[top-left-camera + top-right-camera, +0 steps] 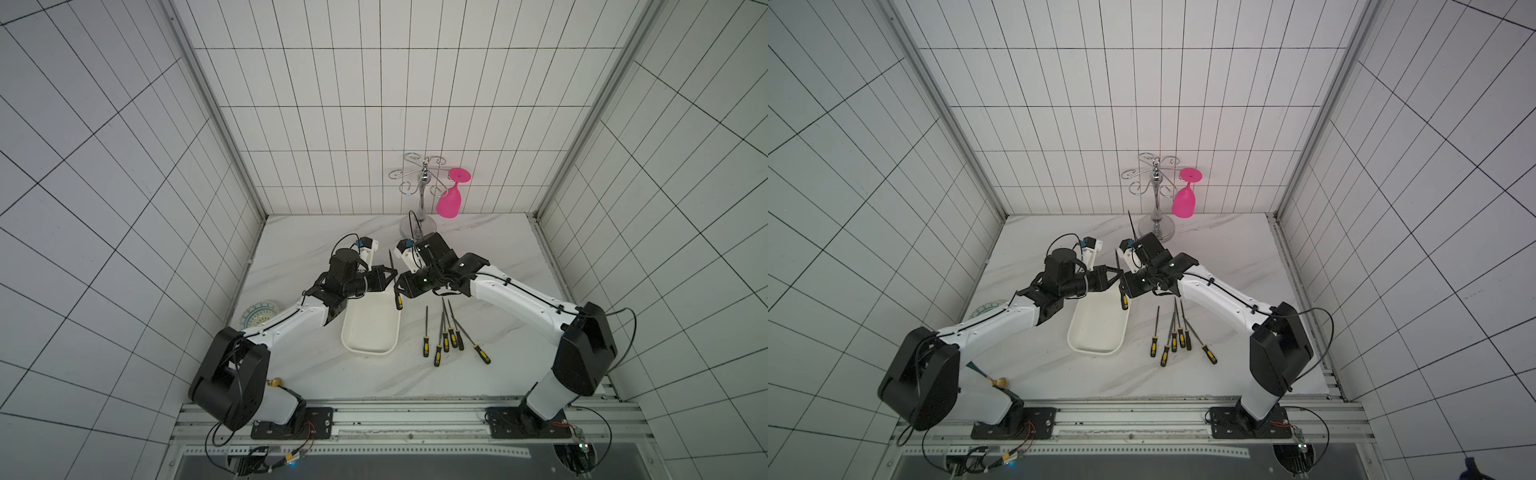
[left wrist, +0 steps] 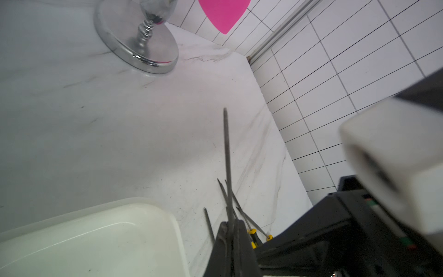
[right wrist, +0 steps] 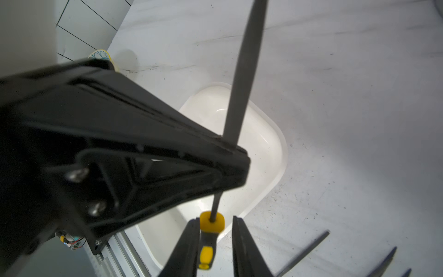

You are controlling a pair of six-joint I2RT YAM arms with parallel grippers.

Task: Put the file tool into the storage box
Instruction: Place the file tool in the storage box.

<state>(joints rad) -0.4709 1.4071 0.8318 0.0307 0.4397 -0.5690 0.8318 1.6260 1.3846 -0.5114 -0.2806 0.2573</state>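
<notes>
The file tool (image 1: 391, 261) has a grey blade and a black-and-yellow handle (image 3: 212, 223). It hangs nearly upright over the far right end of the white storage box (image 1: 370, 351), blade up. My left gripper (image 1: 392, 276) is shut on the blade (image 2: 227, 156), just above the handle. My right gripper (image 3: 215, 218) stands open around the handle. One finger lies against it and there is a gap on the other side. In both top views the two grippers meet tip to tip at the file (image 1: 1118, 262), above the box (image 1: 1096, 351).
Several more files (image 1: 449, 332) lie fanned on the marble table to the right of the box. A chrome glass rack (image 1: 420, 199) with a pink glass (image 1: 451, 201) stands at the back. A teal-patterned dish (image 1: 259, 318) sits at the left, partly under my left arm.
</notes>
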